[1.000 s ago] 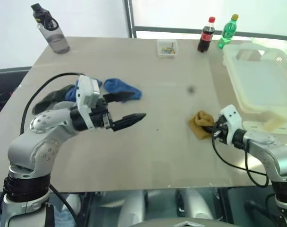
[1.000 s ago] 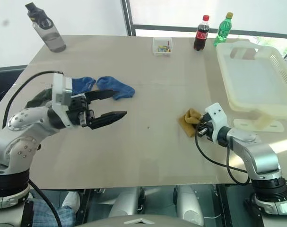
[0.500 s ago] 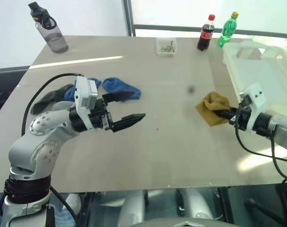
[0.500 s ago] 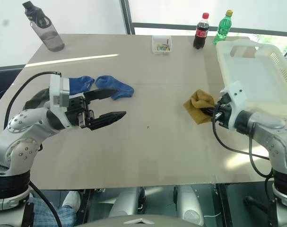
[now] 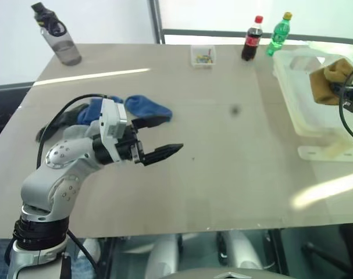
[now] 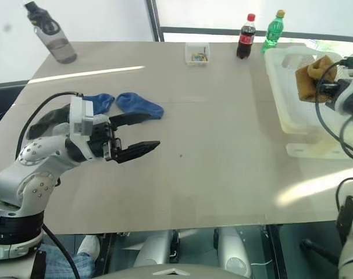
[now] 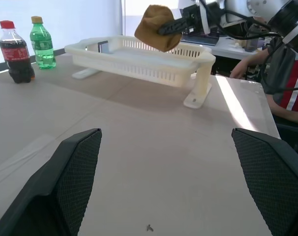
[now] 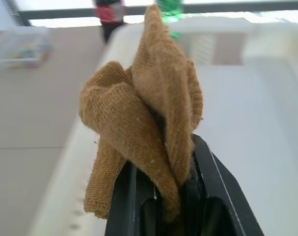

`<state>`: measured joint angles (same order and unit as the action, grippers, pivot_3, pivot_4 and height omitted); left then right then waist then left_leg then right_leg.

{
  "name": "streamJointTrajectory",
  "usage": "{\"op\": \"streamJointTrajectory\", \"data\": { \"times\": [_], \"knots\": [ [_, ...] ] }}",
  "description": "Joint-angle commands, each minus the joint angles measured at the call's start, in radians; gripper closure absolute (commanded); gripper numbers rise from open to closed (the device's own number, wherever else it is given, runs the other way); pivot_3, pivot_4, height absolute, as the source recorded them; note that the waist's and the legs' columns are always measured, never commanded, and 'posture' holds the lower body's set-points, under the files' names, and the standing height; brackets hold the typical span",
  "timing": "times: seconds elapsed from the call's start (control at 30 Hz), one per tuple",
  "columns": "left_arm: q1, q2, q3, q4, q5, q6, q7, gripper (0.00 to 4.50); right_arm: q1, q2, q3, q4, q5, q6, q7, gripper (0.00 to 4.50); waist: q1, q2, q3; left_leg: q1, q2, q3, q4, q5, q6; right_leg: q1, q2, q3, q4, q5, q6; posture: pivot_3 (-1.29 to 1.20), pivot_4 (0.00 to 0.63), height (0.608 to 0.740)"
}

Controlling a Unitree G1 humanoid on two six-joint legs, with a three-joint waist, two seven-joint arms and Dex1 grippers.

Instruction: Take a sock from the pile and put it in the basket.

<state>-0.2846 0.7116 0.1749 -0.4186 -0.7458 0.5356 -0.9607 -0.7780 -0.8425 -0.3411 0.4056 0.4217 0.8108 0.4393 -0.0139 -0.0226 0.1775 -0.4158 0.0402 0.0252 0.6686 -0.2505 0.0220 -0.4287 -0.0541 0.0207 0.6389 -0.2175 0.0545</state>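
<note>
Over basket (image 5: 316, 110) | right pincer (image 6: 333, 87) grips mustard sock (image 5: 330, 81) | left pincer (image 5: 159, 136) wide

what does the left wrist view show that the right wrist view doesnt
Left wrist view alone: the left end effector with its fingers wide open over bare table, the basket's foot, and a person's striped sleeve beyond the table.

Right wrist view alone: the small clear box of coloured bits.

Both: the mustard-yellow sock pinched by the right end effector, the white basket, and the cola bottle and green bottle.
</note>
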Motion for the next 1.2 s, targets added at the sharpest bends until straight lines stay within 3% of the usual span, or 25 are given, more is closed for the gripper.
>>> {"op": "streamJointTrajectory", "data": {
  "times": [0.03,0.23,0.27,0.3,0.5,0.7,0.77,0.87,1.2],
  "knots": [
    [-0.014,-0.003,0.000,-0.009,0.002,-0.025,-0.006,0.00,-0.068,-0.010,0.024,0.151,-0.089,-0.137,-0.034,4.48,-0.001,0.000,0.000,0.000,0.000,0.000,0.000,0.000,0.000,0.000,0.000,0.000,0.000,0.000,0.000,0.00,0.150,0.740],
    [-0.013,-0.007,-0.010,-0.011,0.014,-0.030,-0.005,0.00,-0.120,0.012,0.049,0.330,-0.152,-0.251,-0.041,4.48,-0.001,0.001,0.000,0.000,0.000,0.001,0.000,0.000,0.000,0.000,0.000,0.001,0.000,0.000,0.000,0.00,0.150,0.740],
    [-0.013,-0.005,-0.011,-0.012,0.015,-0.031,-0.007,0.00,-0.119,0.014,0.053,0.338,-0.160,-0.267,-0.037,3.52,-0.001,0.001,0.000,0.000,0.000,0.001,0.000,0.000,0.000,0.000,0.000,0.001,0.000,0.000,0.000,0.00,0.150,0.740],
    [-0.012,-0.004,-0.011,-0.014,0.014,-0.030,-0.008,0.00,-0.121,0.015,0.054,0.347,-0.165,-0.279,-0.033,3.36,-0.001,0.001,0.000,0.000,0.000,0.001,0.000,0.000,0.000,0.000,0.000,0.001,0.000,0.000,0.000,0.00,0.150,0.740],
    [-0.012,0.003,-0.007,-0.014,0.008,-0.024,-0.011,0.00,-0.126,0.012,0.040,0.358,-0.175,-0.318,-0.040,0.48,-0.001,0.001,0.001,0.000,0.000,0.001,0.000,0.000,0.000,0.000,0.000,0.001,0.000,0.000,0.000,0.00,0.150,0.740],
    [-0.021,0.004,-0.009,-0.006,0.010,-0.023,-0.013,0.00,-0.090,-0.012,0.042,0.254,-0.179,-0.395,0.013,0.48,-0.001,0.001,0.001,0.000,0.000,0.001,0.000,0.000,0.000,0.000,0.000,0.001,0.001,0.000,0.000,0.00,0.150,0.740],
    [-0.023,0.006,-0.008,-0.004,0.009,-0.022,-0.014,0.00,-0.055,-0.017,0.047,0.164,-0.153,-0.440,0.105,0.48,0.000,0.001,0.001,0.000,0.000,0.001,0.000,0.000,0.000,0.000,0.000,0.001,0.001,0.000,0.000,0.00,0.150,0.740],
    [-0.020,0.013,-0.006,-0.004,0.013,-0.017,-0.009,0.00,0.050,-0.022,0.037,-0.072,-0.040,-0.348,0.266,0.48,0.001,0.002,0.001,0.000,0.000,0.000,0.000,0.000,0.000,0.000,0.000,0.001,0.002,0.000,0.000,0.00,0.150,0.740],
    [0.072,0.043,0.030,-0.070,0.021,0.054,0.080,0.00,0.614,-0.036,-0.064,-0.688,0.301,-0.119,0.567,0.48,0.009,0.001,0.000,0.002,0.000,-0.002,0.002,0.000,0.000,0.002,0.000,-0.001,0.003,0.000,0.000,0.00,0.150,0.740]
  ]
}}
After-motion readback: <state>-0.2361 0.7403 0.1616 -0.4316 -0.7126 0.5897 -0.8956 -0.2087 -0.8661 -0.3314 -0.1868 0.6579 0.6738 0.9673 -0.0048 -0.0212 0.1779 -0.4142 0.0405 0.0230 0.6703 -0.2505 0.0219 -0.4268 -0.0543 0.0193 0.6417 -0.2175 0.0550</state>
